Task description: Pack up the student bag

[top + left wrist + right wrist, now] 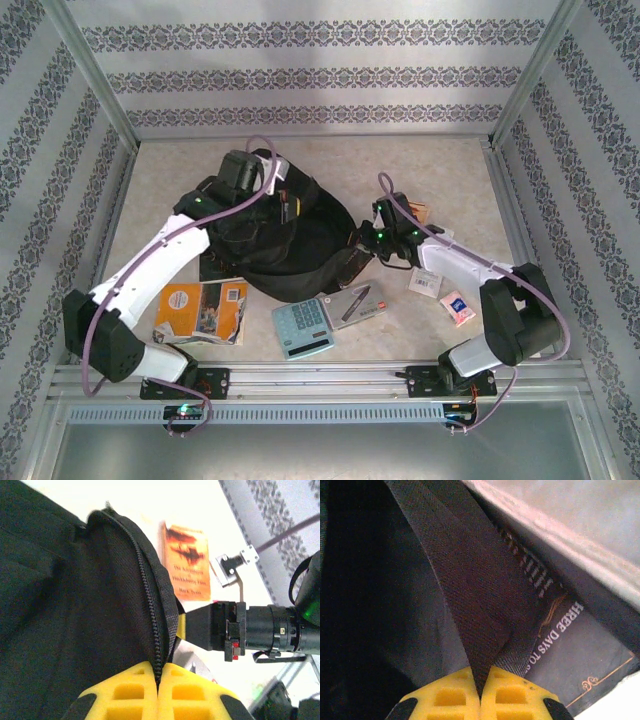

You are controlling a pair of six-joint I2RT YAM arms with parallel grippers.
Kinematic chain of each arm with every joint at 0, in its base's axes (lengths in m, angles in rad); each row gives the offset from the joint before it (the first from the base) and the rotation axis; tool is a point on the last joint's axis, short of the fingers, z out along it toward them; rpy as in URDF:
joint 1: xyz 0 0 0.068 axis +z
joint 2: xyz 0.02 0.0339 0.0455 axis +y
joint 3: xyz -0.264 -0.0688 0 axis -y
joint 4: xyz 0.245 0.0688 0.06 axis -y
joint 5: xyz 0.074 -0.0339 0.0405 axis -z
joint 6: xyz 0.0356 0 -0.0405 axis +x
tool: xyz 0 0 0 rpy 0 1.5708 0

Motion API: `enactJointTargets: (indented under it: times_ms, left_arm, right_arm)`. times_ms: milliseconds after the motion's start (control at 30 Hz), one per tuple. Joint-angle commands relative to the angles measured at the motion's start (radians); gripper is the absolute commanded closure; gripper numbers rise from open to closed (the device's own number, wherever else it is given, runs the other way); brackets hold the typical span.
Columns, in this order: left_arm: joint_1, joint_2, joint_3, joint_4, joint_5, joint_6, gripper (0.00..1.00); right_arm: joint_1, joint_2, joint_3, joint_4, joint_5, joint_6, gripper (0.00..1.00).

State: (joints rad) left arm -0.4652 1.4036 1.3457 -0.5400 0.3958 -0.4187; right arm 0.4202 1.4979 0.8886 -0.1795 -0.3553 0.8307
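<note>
Left wrist: the student bag (65,610) — zipper edge pinched between the jaws.

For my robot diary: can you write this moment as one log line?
left gripper: shut on student bag zipper edge | right gripper: shut on bag fabric | calculator: outside bag

white arms (160,262) with black joints, lilac cables (yellow tool pads (142,682)).
</note>
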Motion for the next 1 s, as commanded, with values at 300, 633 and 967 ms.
enactJointTargets:
  times_ms: [300, 633, 967]
  left_arm:
    - [0.112, -0.061, 0.236, -0.073, -0.218, 0.049, 1.00]
    - [0.156, -0.112, 0.388, -0.184, -0.373, 0.106, 1.00]
    - [0.157, -0.224, 0.274, -0.210, -0.308, 0.044, 1.00]
  right_arm:
    - [0.020, 0.192, 0.380, -0.079, -0.064, -0.010, 1.00]
    - [0.143, 0.175, 0.488, -0.132, -0.063, 0.011, 0.99]
    - [0.176, 0.214, 0.558, -0.216, -0.060, -0.032, 0.89]
